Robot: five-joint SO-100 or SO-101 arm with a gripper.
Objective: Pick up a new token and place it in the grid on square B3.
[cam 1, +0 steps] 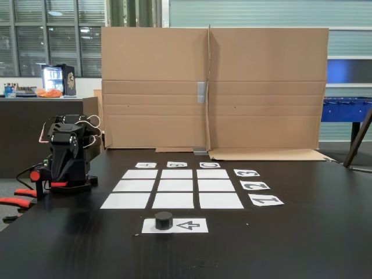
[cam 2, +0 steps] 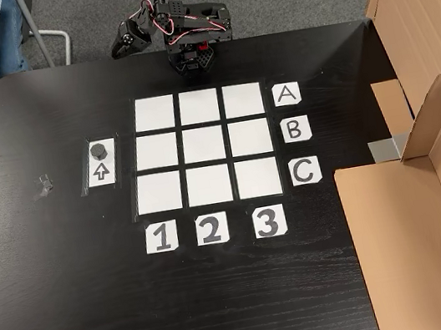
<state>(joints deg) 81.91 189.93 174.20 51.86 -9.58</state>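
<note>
The arm [cam 2: 187,39] sits folded up at the table's edge, and its gripper [cam 2: 122,44] hangs out past the rim in a fixed view, over the grey carpet; whether its fingers are spread or pressed together cannot be told from either fixed view. It holds nothing and is well apart from everything on the table [cam 2: 75,308].

Nearest the arm's base is the grid [cam 2: 205,146], nine blank white rectangles in three rows of three (the same grid [cam 1: 172,187] lies to the right of the arm in the other fixed view). Beside it stand the letter labels [cam 2: 295,131] A, B and C, and along another side the number labels [cam 2: 210,230] 1, 2 and 3. Square B3 [cam 2: 251,137] is bare, just beside the B label.

On the side of the grid away from the letters lies a small white sheet [cam 2: 104,172] printed with an arrow. The token [cam 2: 99,150], a short dark cylinder, stands on this sheet at the arrow's tip; it shows too in the other view [cam 1: 163,220].

Brown cardboard [cam 1: 212,87] stands behind the table.
</note>
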